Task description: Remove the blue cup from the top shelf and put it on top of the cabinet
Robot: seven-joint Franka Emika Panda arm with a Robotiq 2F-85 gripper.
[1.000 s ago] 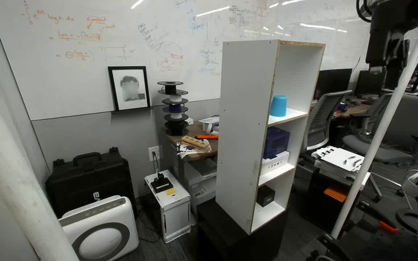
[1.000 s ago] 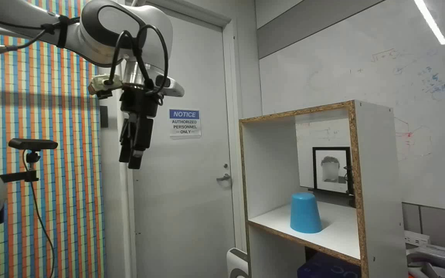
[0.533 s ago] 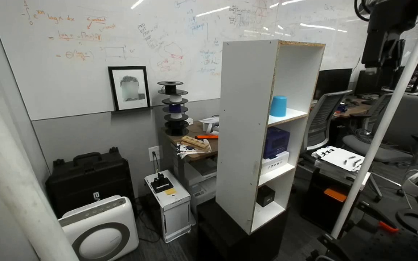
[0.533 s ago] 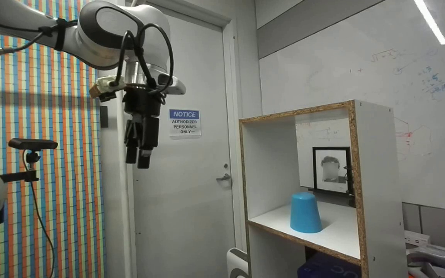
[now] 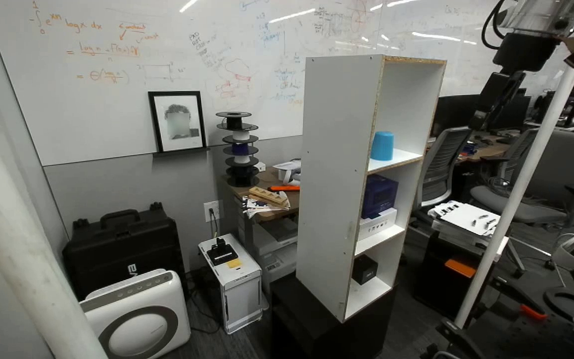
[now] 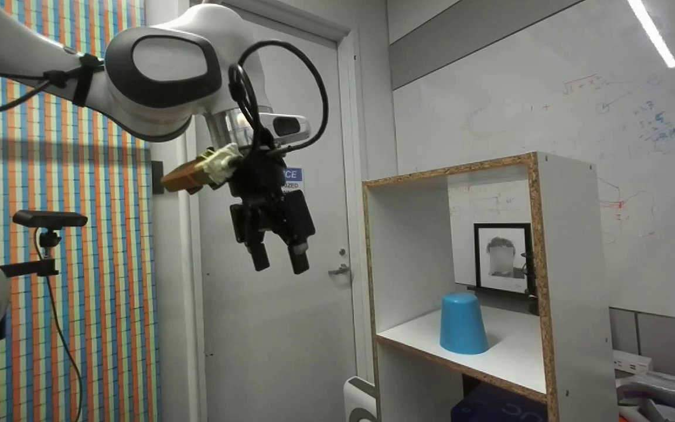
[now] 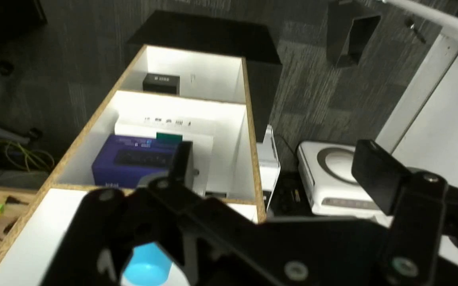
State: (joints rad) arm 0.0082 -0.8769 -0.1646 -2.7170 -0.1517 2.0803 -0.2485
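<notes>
Jaws spread wide and empty, well apart from the blue cup on the top shelf.

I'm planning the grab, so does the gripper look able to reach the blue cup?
Probably yes: the gripper hangs open, and nothing visible blocks the front of the top shelf holding the blue cup.
</notes>
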